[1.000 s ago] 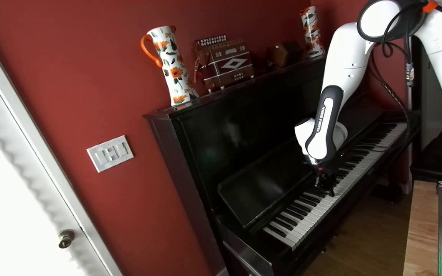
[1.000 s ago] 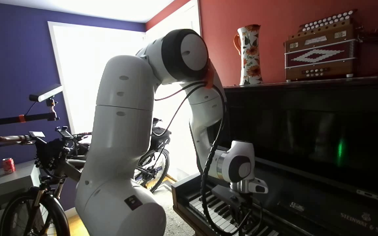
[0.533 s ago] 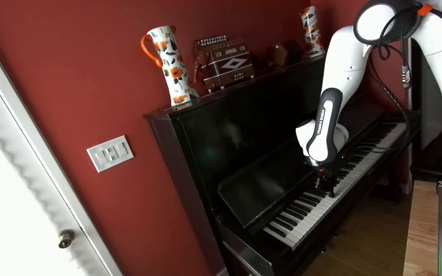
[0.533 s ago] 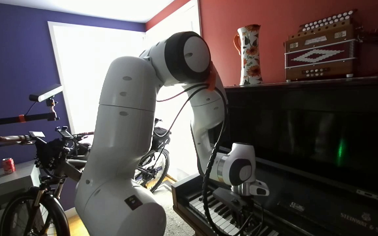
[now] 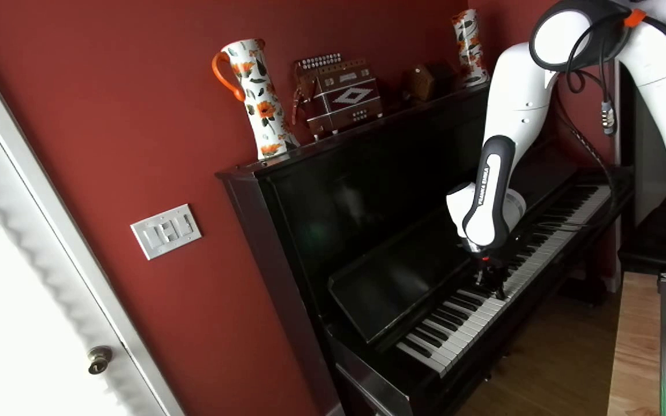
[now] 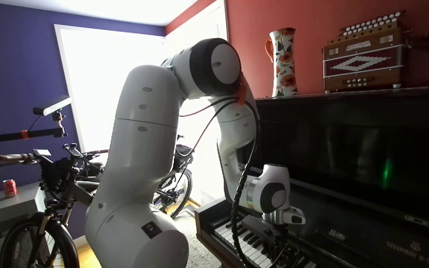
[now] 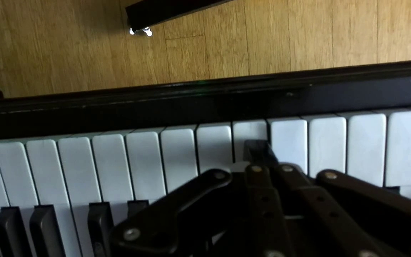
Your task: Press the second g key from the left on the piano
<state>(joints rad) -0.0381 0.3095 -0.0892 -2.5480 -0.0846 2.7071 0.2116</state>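
Observation:
The glossy black piano [image 5: 321, 231] stands against the red wall; it shows in both exterior views [image 6: 330, 149]. Its row of white and black keys runs below my arm. My gripper [image 5: 500, 296] points down onto the white keys, part way along the row, in an exterior view. In the wrist view the gripper [image 7: 260, 144] is shut and empty, its fingertips together on one white key [image 7: 250, 129]. That key looks shaded and slightly lower than its neighbours. In an exterior view the gripper [image 6: 279, 240] is partly hidden by cables. The key names cannot be read.
A black key rail [image 7: 137, 110] runs along the front of the keys. The piano's slanted panel [image 5: 396, 283] stands behind them. A flowered jug [image 5: 263, 104] and an accordion [image 5: 347, 95] stand on top. A loose cable [image 6: 238, 197] hangs from my arm. A bicycle [image 6: 50, 223] stands behind.
The arm and gripper have come down a little, and the fingertips now sit slightly lower at the white keys. The elbow has dropped and shifted slightly. Nothing else has moved.

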